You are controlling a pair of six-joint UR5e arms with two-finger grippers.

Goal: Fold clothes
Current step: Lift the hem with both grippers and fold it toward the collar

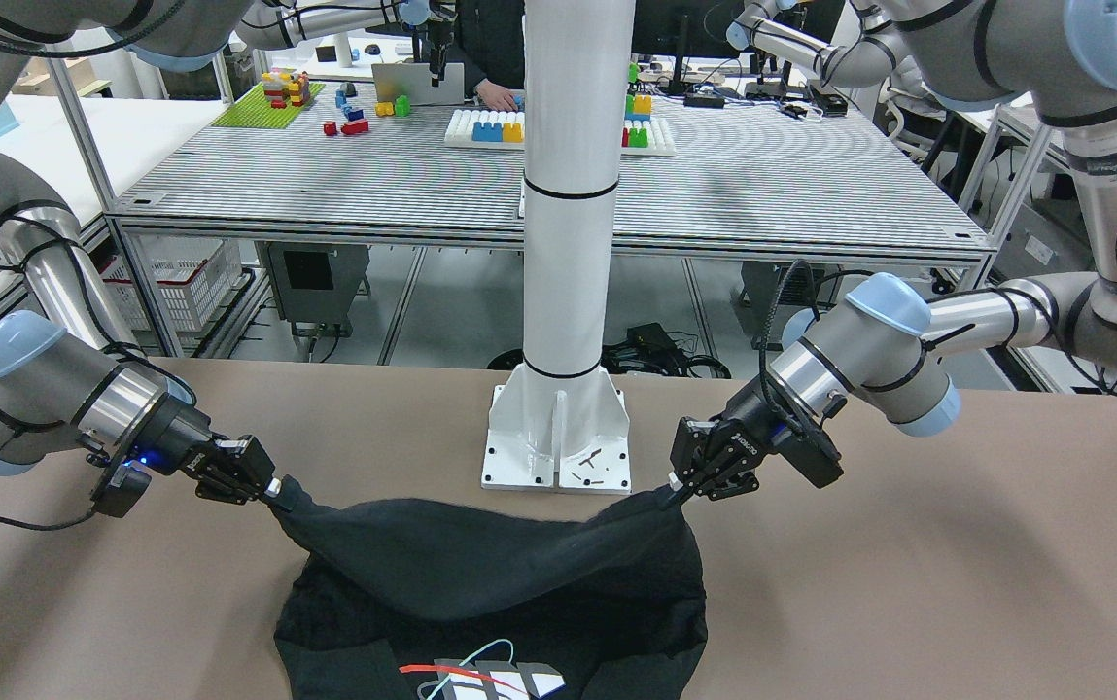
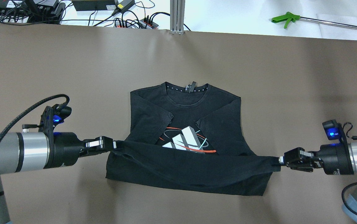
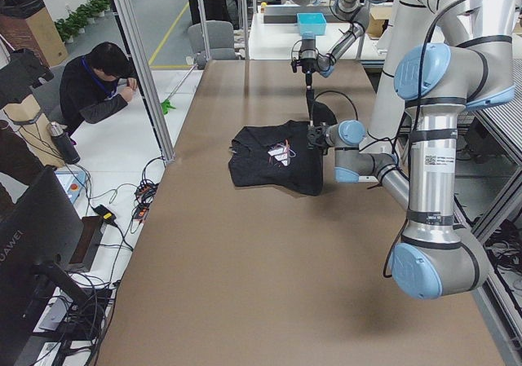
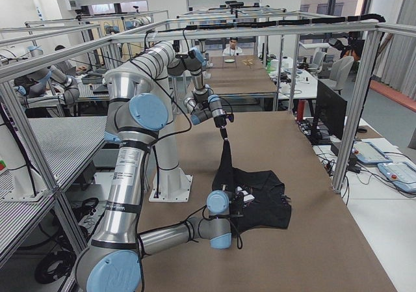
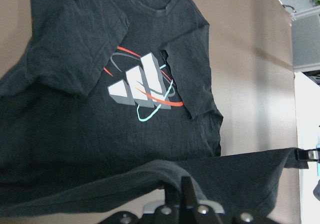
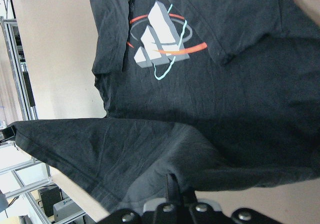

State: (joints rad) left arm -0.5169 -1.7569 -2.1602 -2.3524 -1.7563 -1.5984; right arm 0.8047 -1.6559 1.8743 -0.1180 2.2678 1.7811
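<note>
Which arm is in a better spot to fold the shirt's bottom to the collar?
Left, barely: the left claw sits nearer the collar. But the right claw also pinches the T-shirt hem, so both probably move together.

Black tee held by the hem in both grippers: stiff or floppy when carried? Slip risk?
Likely floppy: the lifted hem sags between the left gripper and right gripper. Probably light: the t-shirt hangs from small corner pinches. The matte fabric looks unlikely to slip, though the folded-in sleeves may shift if it is dragged.
</note>
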